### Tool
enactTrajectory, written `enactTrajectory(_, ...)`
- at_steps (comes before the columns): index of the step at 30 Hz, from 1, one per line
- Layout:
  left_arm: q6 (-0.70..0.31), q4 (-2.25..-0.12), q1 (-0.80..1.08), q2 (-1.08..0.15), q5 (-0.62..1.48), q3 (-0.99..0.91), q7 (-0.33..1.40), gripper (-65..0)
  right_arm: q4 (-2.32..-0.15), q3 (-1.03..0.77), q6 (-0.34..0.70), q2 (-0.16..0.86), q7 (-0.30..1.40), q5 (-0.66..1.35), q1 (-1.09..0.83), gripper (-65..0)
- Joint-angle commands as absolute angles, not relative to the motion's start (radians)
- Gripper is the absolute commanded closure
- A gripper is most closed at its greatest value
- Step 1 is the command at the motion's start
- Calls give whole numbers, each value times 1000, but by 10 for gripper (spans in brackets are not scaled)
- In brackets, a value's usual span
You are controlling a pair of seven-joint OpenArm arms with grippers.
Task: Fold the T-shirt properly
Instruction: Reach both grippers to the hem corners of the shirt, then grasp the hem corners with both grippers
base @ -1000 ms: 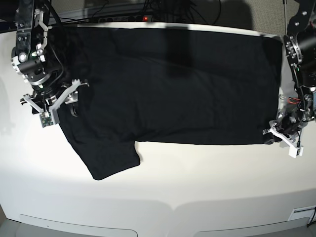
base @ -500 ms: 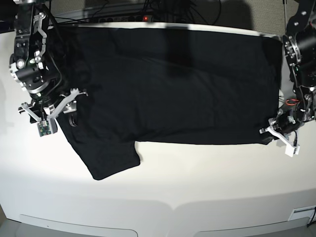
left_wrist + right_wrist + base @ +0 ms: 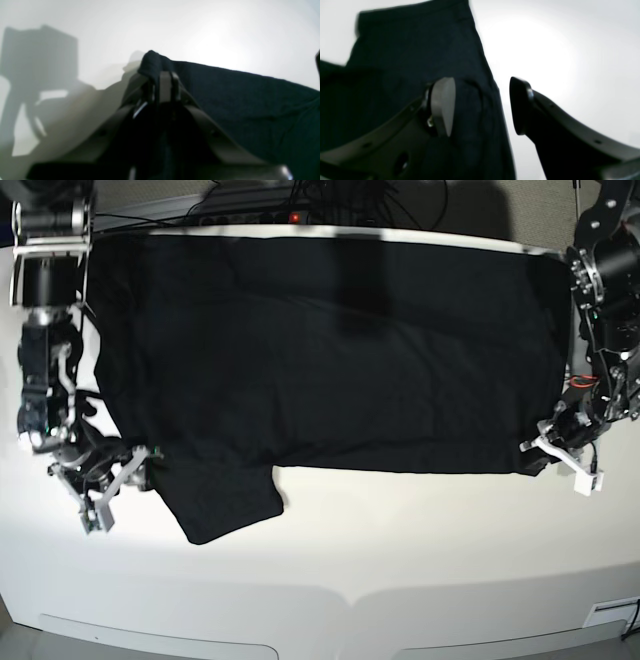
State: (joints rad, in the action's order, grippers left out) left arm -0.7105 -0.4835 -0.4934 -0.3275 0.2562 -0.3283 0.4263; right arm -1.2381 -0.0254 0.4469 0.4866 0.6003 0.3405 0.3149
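The black T-shirt (image 3: 340, 350) lies spread flat on the white table (image 3: 400, 560), plain side up, with one sleeve (image 3: 225, 500) pointing to the front left. My left gripper (image 3: 548, 455) is shut on the shirt's front right corner. In the left wrist view the closed left gripper (image 3: 161, 77) pinches a fold of black cloth (image 3: 153, 61). My right gripper (image 3: 112, 482) is open just left of the sleeve. In the right wrist view the open right gripper (image 3: 481, 107) straddles the shirt's (image 3: 407, 50) edge, one finger (image 3: 442, 105) over cloth, the other over bare table.
Cables and a power strip (image 3: 290, 215) run along the table's back edge. The shirt's top edge lies at the back of the table. Bare white table lies in front of the shirt. Both arm bodies stand at the table's left and right sides.
My right arm has moved down along the shirt's left side toward the sleeve, still open. My left gripper has shifted slightly left and closed on the corner.
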Motion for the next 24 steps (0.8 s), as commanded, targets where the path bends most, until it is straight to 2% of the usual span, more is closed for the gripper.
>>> enactTrajectory(1,-698,-482,-498,-323,214,-325,471,0,-1204,-17,466,502,593,357,385,-347)
enactTrajectory(12,-698,-482,-499,-311,214,-325,424,0,-598,185,562,479,641,393,818,-347)
enactTrajectory(16,-698,-482,-498,-311,213,-325,425,0,-474,215,597,451,634,386,863,-347)
enactTrajectory(24,-698,-482,-498,-311,210,-326,425,0,-381,216,590,415,486,208,855,-346)
